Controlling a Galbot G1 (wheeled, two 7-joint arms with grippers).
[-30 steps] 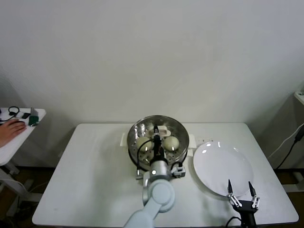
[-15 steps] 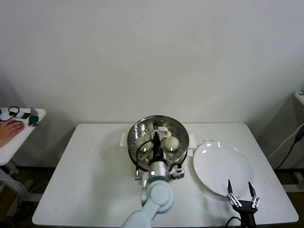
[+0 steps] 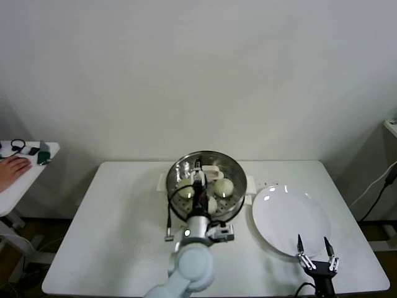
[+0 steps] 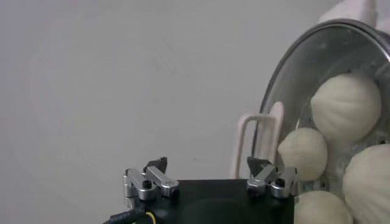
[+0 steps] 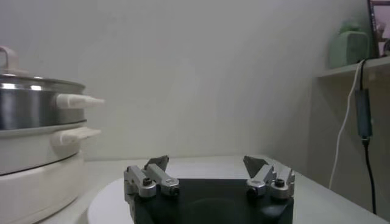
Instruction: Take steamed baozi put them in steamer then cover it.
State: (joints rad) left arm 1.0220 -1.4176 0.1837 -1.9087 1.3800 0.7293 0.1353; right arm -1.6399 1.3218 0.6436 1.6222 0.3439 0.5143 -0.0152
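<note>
Left gripper (image 4: 207, 176) jaws spread wide, holding nothing, over lid of steamer. Steamed baozi (image 4: 346, 108) sit inside steamer on white surface (image 3: 124, 217). Right gripper (image 3: 316, 253) jaws spread, empty, low by white plate (image 3: 291, 214).

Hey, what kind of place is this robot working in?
Probably a lab or test room staged as a kitchen: a bare white table against a blank wall, holding only a steamer with baozi and a white plate.
</note>
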